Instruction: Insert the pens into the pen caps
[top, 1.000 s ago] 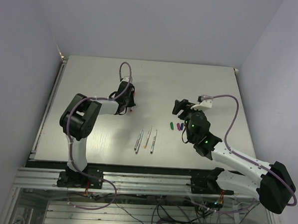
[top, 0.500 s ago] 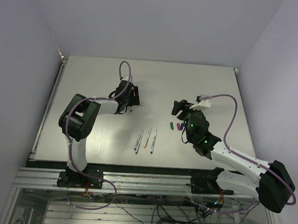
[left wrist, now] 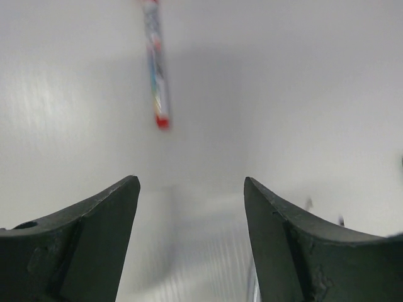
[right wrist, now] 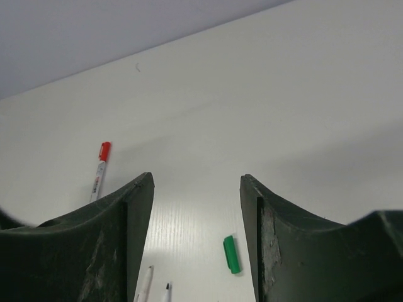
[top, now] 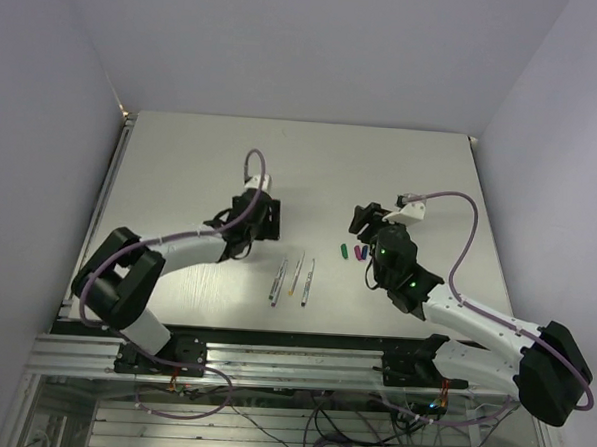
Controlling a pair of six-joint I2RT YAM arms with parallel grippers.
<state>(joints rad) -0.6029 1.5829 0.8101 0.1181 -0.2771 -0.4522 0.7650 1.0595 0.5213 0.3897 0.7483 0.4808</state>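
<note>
A silvery pen with a red cap (left wrist: 158, 75) on it lies on the table ahead of my left gripper (left wrist: 190, 182), which is open and empty. The same capped pen (right wrist: 99, 168) shows left of my right gripper (right wrist: 196, 177), also open with nothing between its fingers. Four uncapped pens (top: 295, 278) lie side by side at the table's middle front. A green cap (right wrist: 232, 254) lies below the right gripper; green (top: 345, 251), magenta (top: 356, 253) and blue caps sit in a small row. From above, the left gripper (top: 270, 217) hides the capped pen and the right gripper (top: 360, 218) hovers just behind the caps.
The white table (top: 181, 167) ends at a metal rail along the near side (top: 273, 332) and at walls on the other sides. The right arm's purple cable (top: 458, 232) loops above the table's right part.
My left gripper opened and let go of the red-capped pen, then rose a little and moved nearer. The right gripper's jaws narrowed a little and it barely moved.
</note>
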